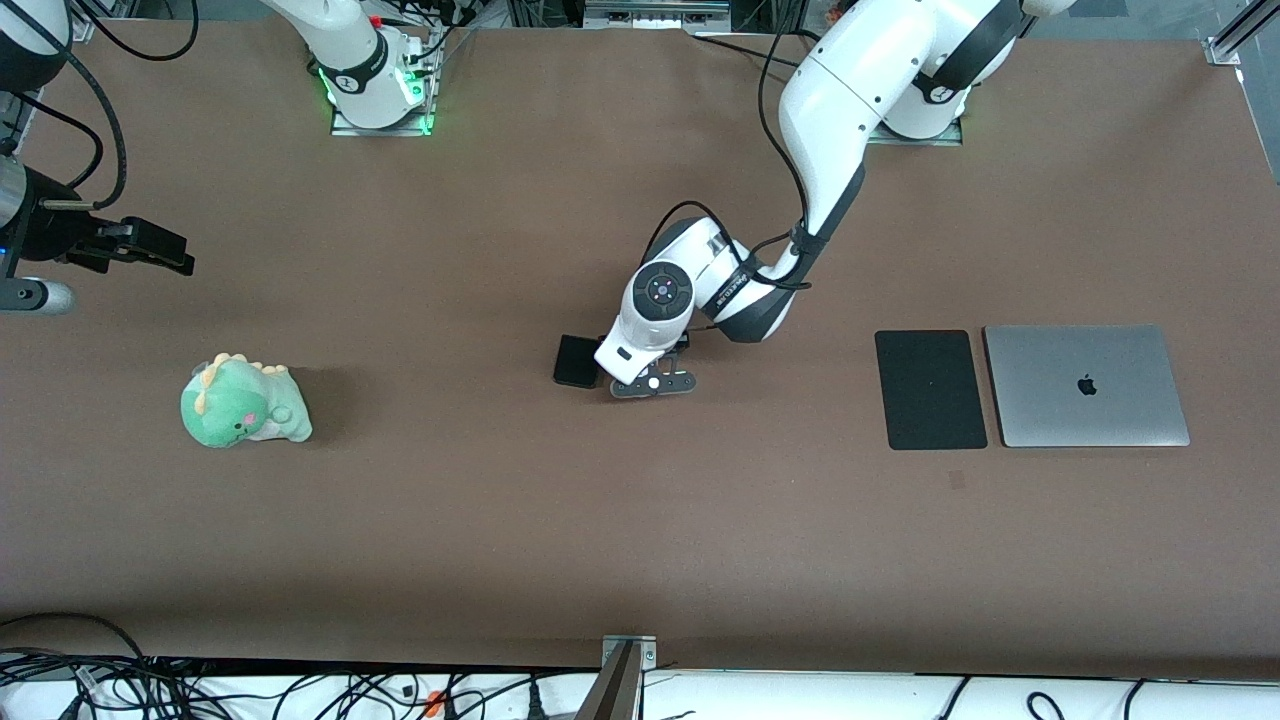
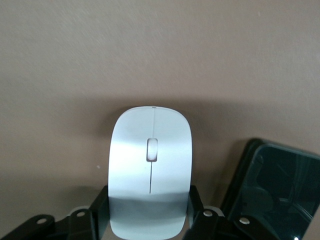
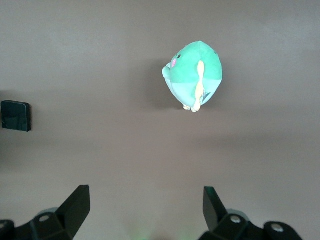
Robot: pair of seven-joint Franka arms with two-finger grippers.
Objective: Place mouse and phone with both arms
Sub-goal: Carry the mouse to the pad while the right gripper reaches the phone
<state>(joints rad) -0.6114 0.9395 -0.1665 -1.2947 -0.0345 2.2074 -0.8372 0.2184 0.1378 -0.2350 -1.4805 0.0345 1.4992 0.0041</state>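
White mouse (image 2: 150, 172) pinched between left fingers (image 2: 196, 205), right fingers (image 3: 79, 202) spread wide, empty

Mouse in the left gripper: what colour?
Glossy white mouse with a thin grey centre line; clearest in the left wrist view.

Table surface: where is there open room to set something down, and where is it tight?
Bare table runs along the edge nearest the front camera, and between the plush dinosaur and the phone. Another patch lies between the left gripper and the mouse pad. It is tight where that gripper is shut on the mouse beside the phone, and where pad meets laptop.
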